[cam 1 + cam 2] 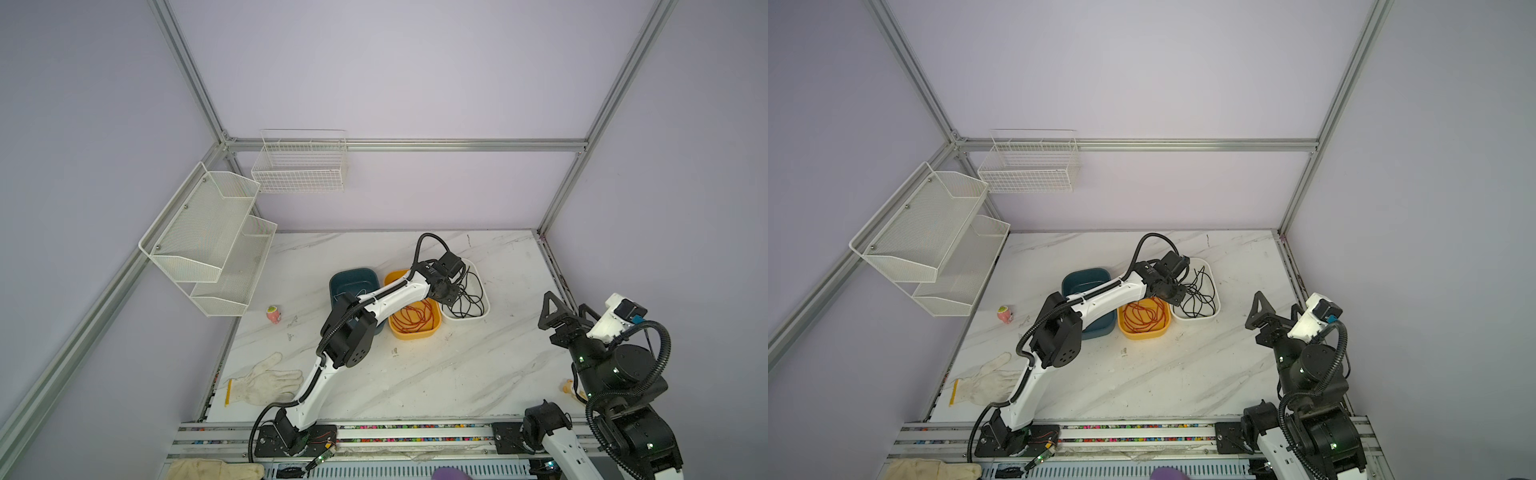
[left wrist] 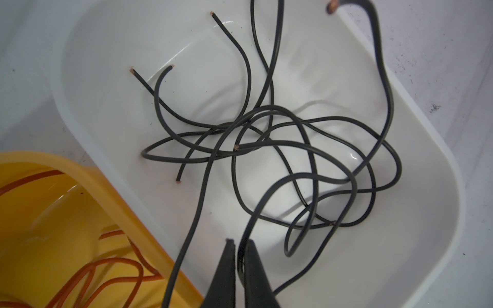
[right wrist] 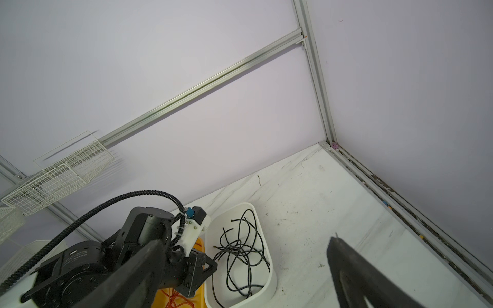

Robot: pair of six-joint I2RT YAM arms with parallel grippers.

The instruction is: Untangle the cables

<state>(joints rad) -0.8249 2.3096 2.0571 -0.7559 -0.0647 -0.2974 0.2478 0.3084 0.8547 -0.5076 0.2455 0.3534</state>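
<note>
Several black cables (image 1: 467, 297) (image 1: 1200, 297) lie in a loose tangle in the white tray (image 1: 465, 319) (image 2: 440, 186) (image 3: 269, 282). Coiled orange cables (image 1: 413, 318) (image 2: 106, 266) fill the yellow tray (image 1: 413, 334) (image 2: 53, 165) beside it. A thin pale strand (image 1: 353, 291) lies in the blue tray (image 1: 353, 276). My left gripper (image 1: 451, 300) (image 1: 1173, 293) (image 2: 240, 242) hangs over the white tray's near-left end. Its jaws are shut on one black cable strand (image 2: 266, 144) that runs up between them. My right gripper (image 1: 565, 307) (image 1: 1277, 307) (image 3: 245, 241) is open and holds nothing, raised at the table's right side.
The three trays stand side by side mid-table. A white glove (image 1: 266, 382) lies at the front left and a small pink toy (image 1: 273, 313) near the left edge. Mesh shelves (image 1: 208, 241) hang on the left wall, a wire basket (image 1: 299, 166) on the back wall.
</note>
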